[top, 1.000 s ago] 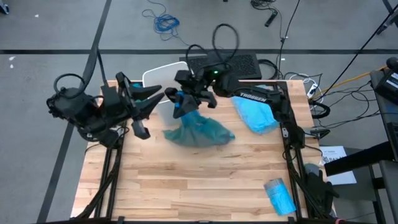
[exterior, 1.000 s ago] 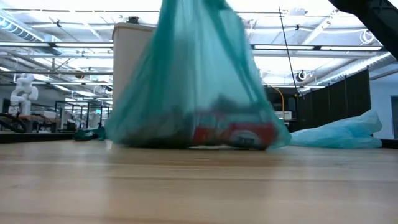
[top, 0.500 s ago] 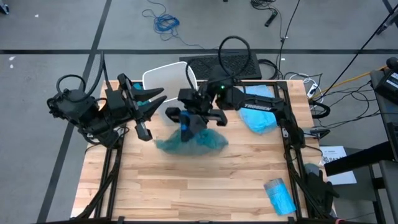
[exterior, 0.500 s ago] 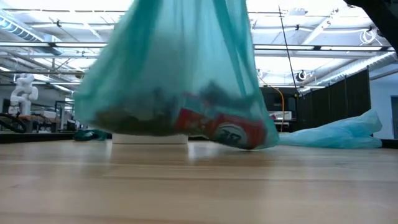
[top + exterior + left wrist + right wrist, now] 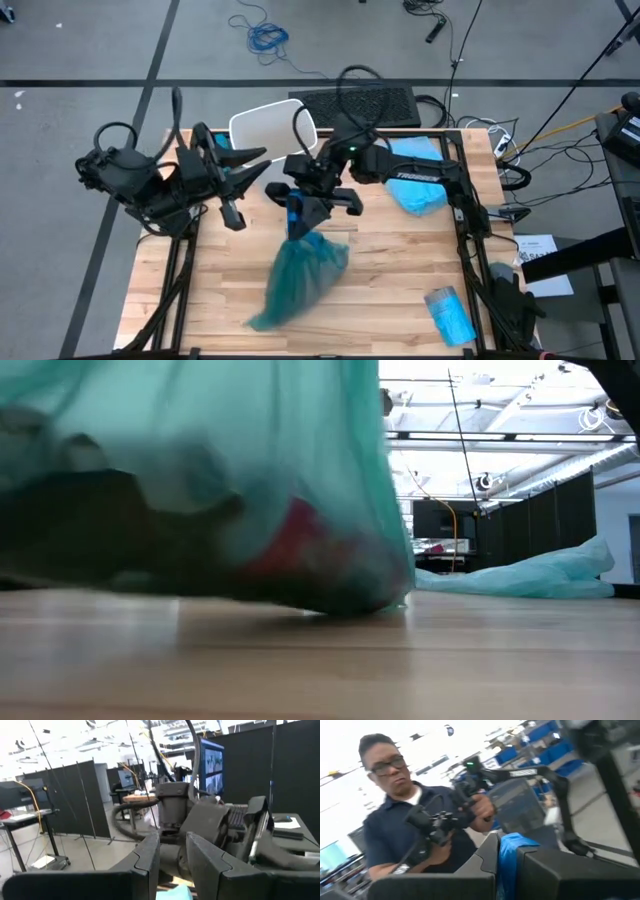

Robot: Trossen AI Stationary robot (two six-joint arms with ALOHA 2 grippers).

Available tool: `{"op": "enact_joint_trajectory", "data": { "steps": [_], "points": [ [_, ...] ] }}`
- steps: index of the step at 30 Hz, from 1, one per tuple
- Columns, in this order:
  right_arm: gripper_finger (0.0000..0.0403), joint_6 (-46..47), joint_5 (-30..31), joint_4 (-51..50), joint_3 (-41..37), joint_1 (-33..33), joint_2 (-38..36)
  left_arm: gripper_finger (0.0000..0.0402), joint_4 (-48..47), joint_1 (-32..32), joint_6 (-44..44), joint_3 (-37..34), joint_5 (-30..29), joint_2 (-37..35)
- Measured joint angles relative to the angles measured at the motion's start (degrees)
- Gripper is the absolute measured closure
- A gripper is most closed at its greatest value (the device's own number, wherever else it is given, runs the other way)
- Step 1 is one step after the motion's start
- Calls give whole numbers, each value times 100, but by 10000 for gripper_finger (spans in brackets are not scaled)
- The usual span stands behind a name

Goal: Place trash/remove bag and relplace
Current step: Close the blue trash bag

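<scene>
Table (image 5: 400,300): teal bag (image 5: 300,280) of trash hangs just above mid-table, neck pinched in right gripper (image 5: 300,215), fingers clamped on it. Spare bag (image 5: 415,185) at right edge. Left gripper (image 5: 245,160) near bin (image 5: 270,120), fingers part-open, holding nothing.

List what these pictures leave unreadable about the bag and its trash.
- Trash inside the teal bag: low view, blurred; only a red patch and dark shapes show through the film.
- Bag's left side: low view, cut off by the edge.
- Bag's neck: high view, hidden in the right gripper.
- Bin: high view, partly covered by the left gripper.
</scene>
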Motion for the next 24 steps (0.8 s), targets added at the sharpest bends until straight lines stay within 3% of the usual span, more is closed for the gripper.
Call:
{"op": "enact_joint_trajectory", "data": {
  "steps": [8, 14, 18, 24],
  "points": [
    [403, -1491, 415, -1717, -7, -185, 13, 308, -479, -4, -527, 0, 3, 0],
    [393, -2052, 721, -2328, -7, -306, 126, 308, -609, -35, -566, 0, 7, 0],
    [351, -2118, 637, -2317, -10, -342, 144, 308, -649, -35, -569, 0, 7, 0],
    [251, -1897, 419, -2604, -4, -479, 181, 308, -706, -35, -586, 0, 7, 0]
  ]
}}
